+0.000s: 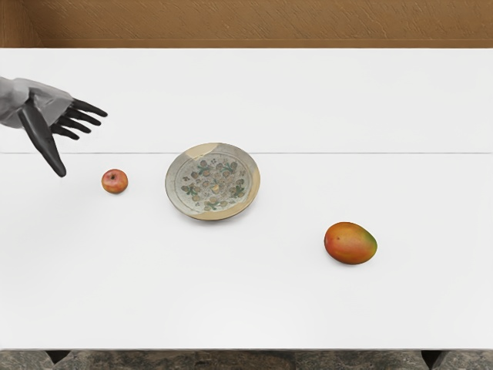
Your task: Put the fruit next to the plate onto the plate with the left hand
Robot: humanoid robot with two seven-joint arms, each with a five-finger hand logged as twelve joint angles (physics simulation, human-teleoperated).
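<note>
My left hand (pixel 54 119) is hovering open, fingers spread, just up-left of the apple (pixel 115 181), which is sitting on the surface (pixel 308 100) just left of the plate (pixel 212 181). Closing off-centre, I am risking nudging it into rolling away.

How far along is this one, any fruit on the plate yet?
Done: nothing; the plate holds no fruit. In hand: the left hand, open, hovers up-left of the apple, not touching. Left: grasp the apple, lift, place it on the plate. The mango sits farther right.

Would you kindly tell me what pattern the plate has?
The plate shows a green floral pattern inside a tan rim, in the head view.
</note>
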